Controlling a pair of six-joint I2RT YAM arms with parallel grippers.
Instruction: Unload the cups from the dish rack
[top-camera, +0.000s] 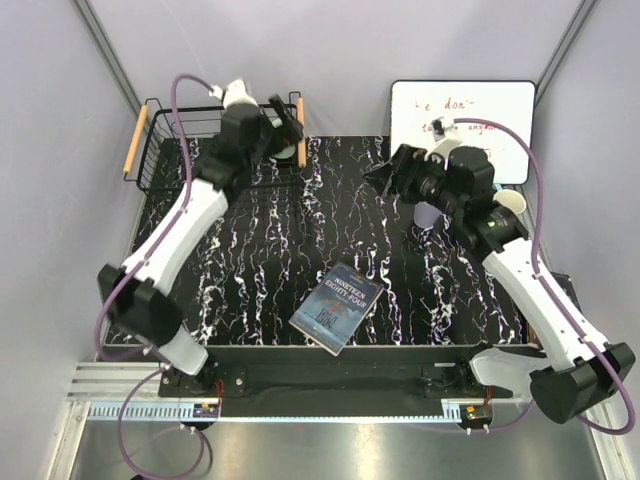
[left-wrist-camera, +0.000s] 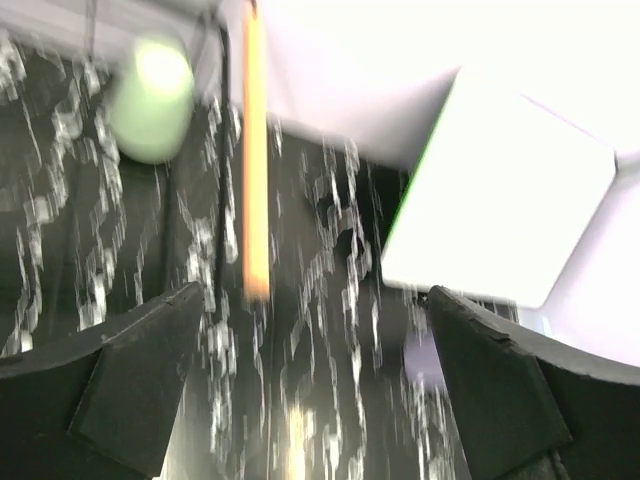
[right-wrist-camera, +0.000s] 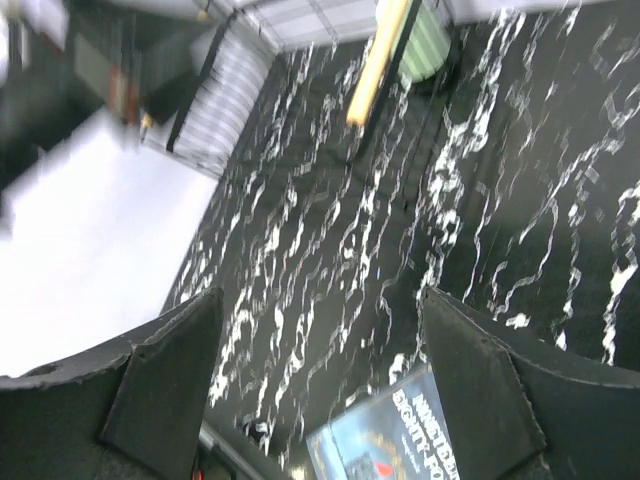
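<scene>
Top view, dish rack (top-camera: 165, 140): set at upper left of the table (top-camera: 260, 250); its contents are hidden by the left arm (top-camera: 190, 215).
Top view, left hand (top-camera: 280, 122): held over the rack's right edge; its spread cannot be told here.
Top view, right hand (top-camera: 388, 178): held right of centre, with a lilac cup (top-camera: 428, 214) stood outside the rack, under the wrist.
Top view, book (top-camera: 338, 308): laid at lower centre.
Left wrist view, left hand (left-wrist-camera: 315, 390): fingers spread, nothing held. A pale green cup (left-wrist-camera: 150, 100) is seen upper left, beside the wooden handle (left-wrist-camera: 255, 170); the picture is smeared.
Right wrist view, right hand (right-wrist-camera: 320, 385): fingers spread, nothing held; the green cup is seen at the top, behind the handle.
Risk, left: a finger may be caught on the handle or wire, so the rack is dragged or the green cup tipped.
Risk, right: the lilac cup may be toppled by the wrist above it.
</scene>
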